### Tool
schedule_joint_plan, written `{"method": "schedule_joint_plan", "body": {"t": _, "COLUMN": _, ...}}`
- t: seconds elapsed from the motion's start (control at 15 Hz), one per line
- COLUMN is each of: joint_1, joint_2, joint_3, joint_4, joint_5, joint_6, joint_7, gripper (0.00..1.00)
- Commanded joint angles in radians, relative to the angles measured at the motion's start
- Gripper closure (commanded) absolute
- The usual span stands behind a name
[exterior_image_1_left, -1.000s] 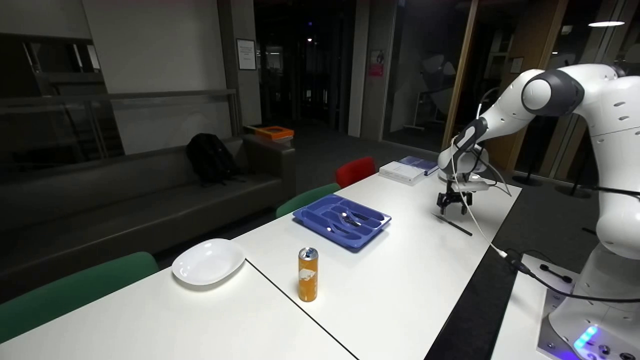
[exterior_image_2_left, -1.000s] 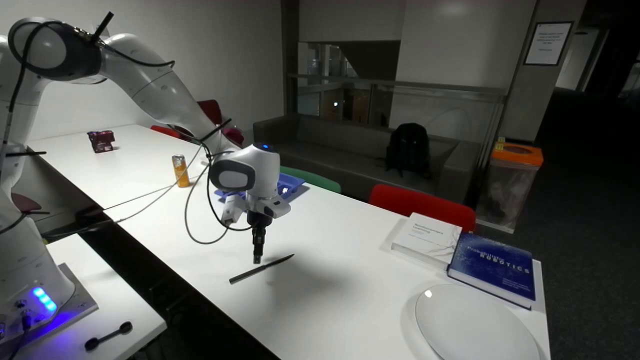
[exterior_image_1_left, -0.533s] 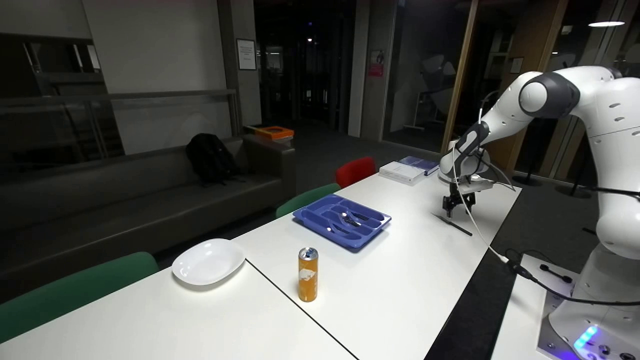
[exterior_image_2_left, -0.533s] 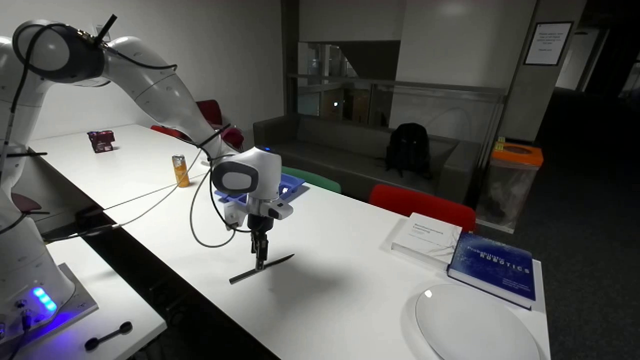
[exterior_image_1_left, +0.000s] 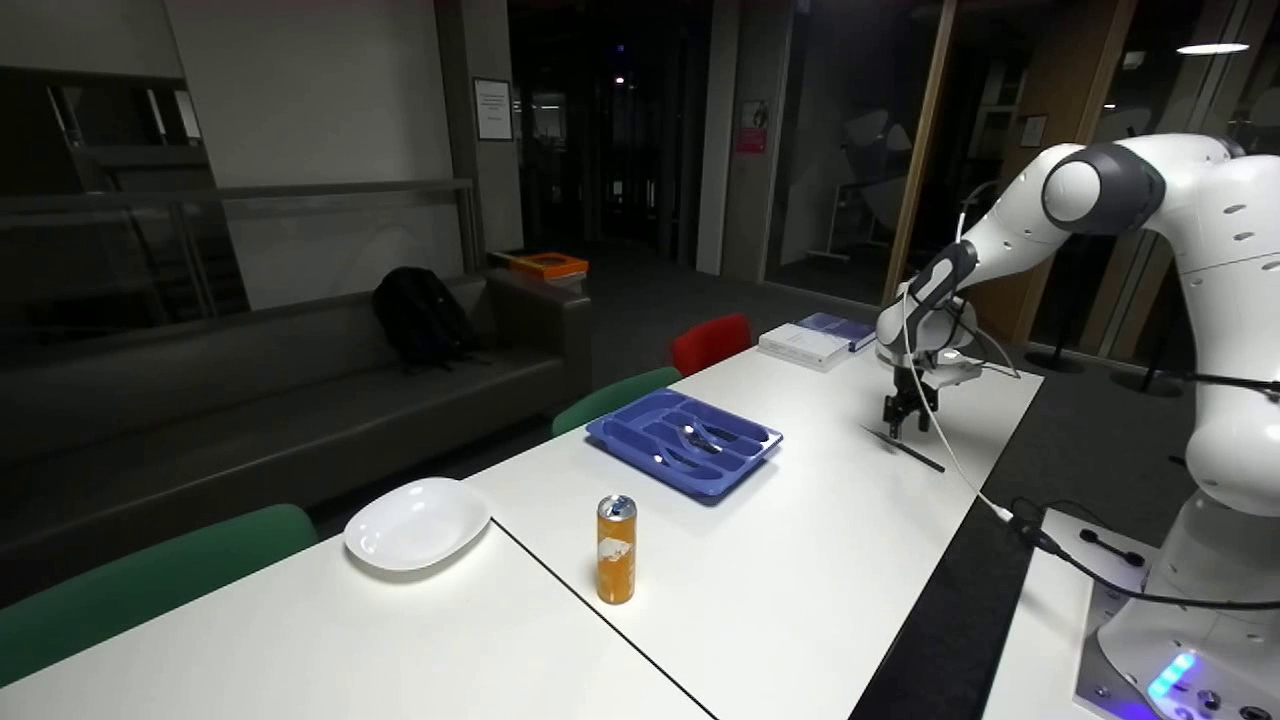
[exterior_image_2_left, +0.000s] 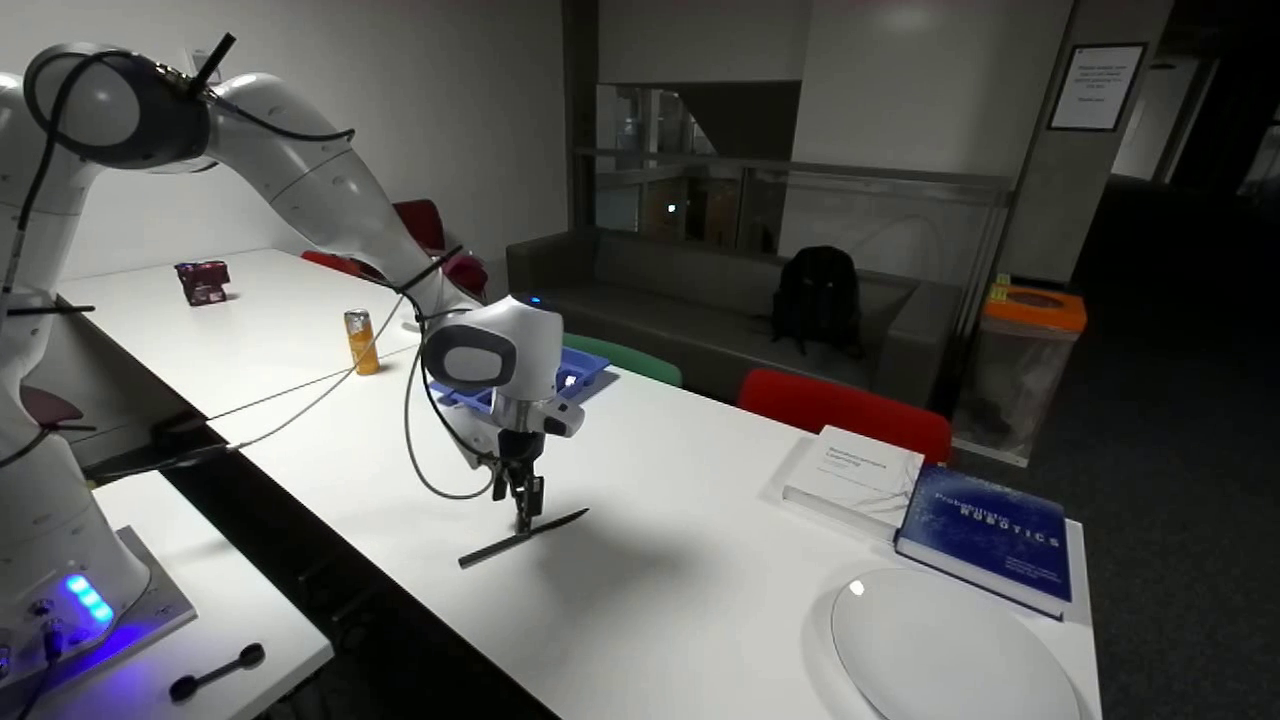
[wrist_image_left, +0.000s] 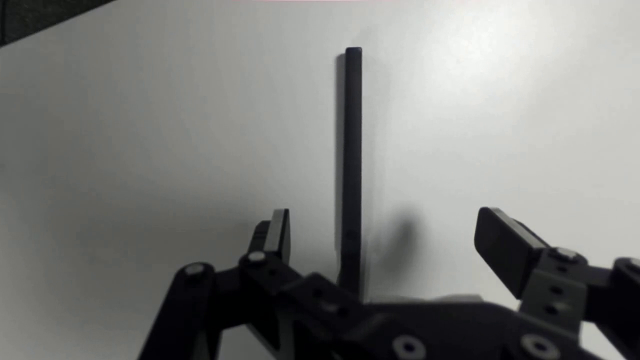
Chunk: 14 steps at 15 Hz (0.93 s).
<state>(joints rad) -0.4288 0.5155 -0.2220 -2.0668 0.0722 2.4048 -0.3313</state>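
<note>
The gripper (wrist_image_left: 385, 230) is spread wide just above the white tabletop (exterior_image_1_left: 800, 570), its black, flat-padded fingers (wrist_image_left: 505, 250) well apart with nothing in their grip. Between them, nearer one finger and apart from both, runs the straight, matte black handle of a knife (wrist_image_left: 352, 150) lying flat on the table; in an exterior view its slim dark blade (exterior_image_2_left: 563, 521) tapers to a tip. The tabletop is smooth and faintly glossy, crossed by a dark seam (exterior_image_1_left: 560, 579). On it are a blue moulded cutlery tray (exterior_image_1_left: 640, 420) with utensils (exterior_image_1_left: 702, 440) in its compartments, an upright orange can (exterior_image_1_left: 615, 570) with a silver top, a shiny white bowl (exterior_image_1_left: 418, 525), a white plate (exterior_image_2_left: 955, 650), and a white book (exterior_image_2_left: 853, 478) beside a blue volume (exterior_image_2_left: 985, 535) titled "Probabilistic Robotics". Along the far side stand a red chair (exterior_image_2_left: 845, 408) and green chairs (exterior_image_1_left: 170, 580). Beyond, in the dim room, a black backpack (exterior_image_2_left: 818, 300) sits on a grey sofa (exterior_image_2_left: 660, 300) near an orange-lidded bin (exterior_image_2_left: 1030, 312).
</note>
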Motion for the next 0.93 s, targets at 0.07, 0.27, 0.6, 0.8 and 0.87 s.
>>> {"method": "schedule_joint_plan", "body": {"t": 0.07, "joint_1": -0.038, "joint_2": -0.004, "joint_3": 0.028, "joint_4": 0.001, "joint_5": 0.03, "joint_6": -0.002, "joint_7": -0.048, "gripper": 0.0}}
{"method": "schedule_joint_plan", "body": {"t": 0.27, "joint_1": -0.049, "joint_2": -0.005, "joint_3": 0.032, "joint_4": 0.001, "joint_5": 0.035, "joint_6": -0.002, "joint_7": -0.057, "gripper": 0.0}}
{"method": "schedule_joint_plan", "body": {"t": 0.6, "joint_1": -0.048, "joint_2": -0.005, "joint_3": 0.036, "joint_4": 0.001, "joint_5": 0.036, "joint_6": -0.002, "joint_7": -0.057, "gripper": 0.0}}
{"method": "schedule_joint_plan", "body": {"t": 0.8, "joint_1": -0.057, "joint_2": -0.001, "joint_3": 0.04, "joint_4": 0.008, "joint_5": 0.045, "joint_6": -0.013, "joint_7": -0.067, "gripper": 0.0}}
{"method": "schedule_joint_plan", "body": {"t": 0.87, "joint_1": -0.061, "joint_2": 0.002, "joint_3": 0.04, "joint_4": 0.008, "joint_5": 0.05, "joint_6": -0.013, "joint_7": -0.068, "gripper": 0.0}}
